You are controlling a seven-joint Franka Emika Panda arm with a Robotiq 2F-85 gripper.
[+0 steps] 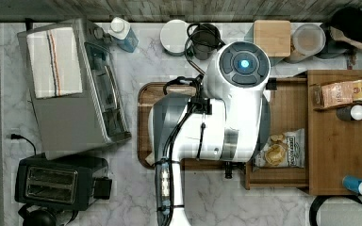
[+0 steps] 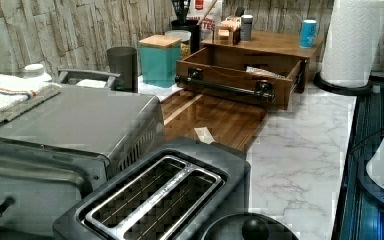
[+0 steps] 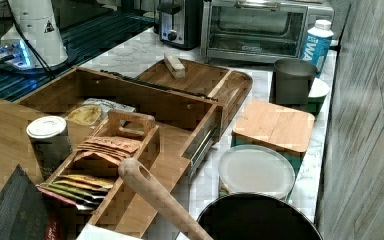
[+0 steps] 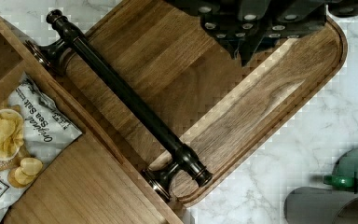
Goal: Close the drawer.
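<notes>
Marble counter [image 1: 136, 66] (white, grey-veined) carries toaster oven [image 1: 73, 84], toaster [image 1: 59, 181], wooden tray [image 2: 215, 117].

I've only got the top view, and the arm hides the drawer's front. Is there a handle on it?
Observer: Yes. The left view shows a dark bar handle across the front of the open drawer.
Operator: Is anything on the tray under the arm?
Observer: The right view shows a small wooden block lying on the tray.
Operator: Does the handle reach over the tray?
Observer: In the wrist view it overlaps the tray's end.
</notes>
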